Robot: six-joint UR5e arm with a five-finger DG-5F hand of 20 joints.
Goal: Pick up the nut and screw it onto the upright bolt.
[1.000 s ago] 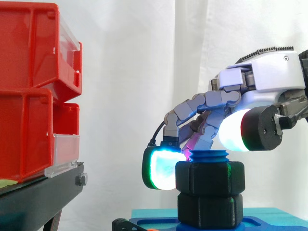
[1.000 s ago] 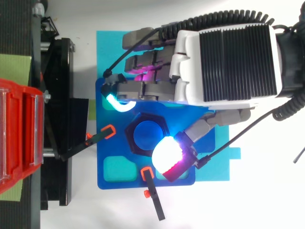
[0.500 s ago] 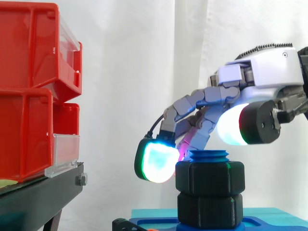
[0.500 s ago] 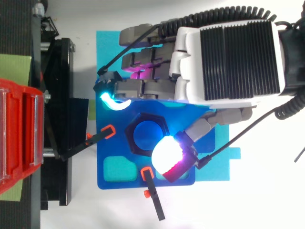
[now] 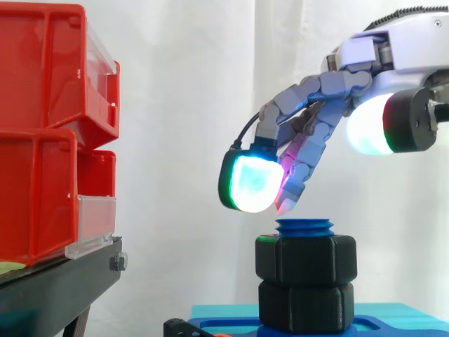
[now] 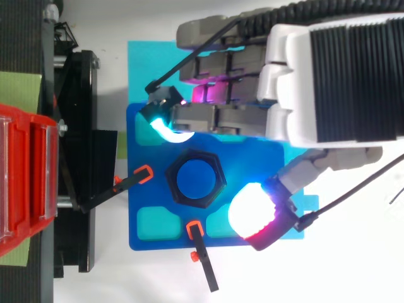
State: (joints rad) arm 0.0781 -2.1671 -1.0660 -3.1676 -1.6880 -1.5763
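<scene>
A black hex nut sits threaded on the upright blue bolt, above a second black hex nut lower on the same bolt. From above, the nut rings the blue bolt end on the blue base plate. My hand hangs above and to the right of the bolt, open, with fingers loosely bent and nothing between them. A glowing fingertip floats above the nut's left side. The thumb pad is off to the nut's right.
Red bins stack on a black stand at the left. The blue plate rests on a cyan mat. Black clamps with orange tips hold the plate's edges.
My hand has let go of the nut and risen up and to the right. The fingertips that were beside the nut now float above it. The nut stays on the bolt.
</scene>
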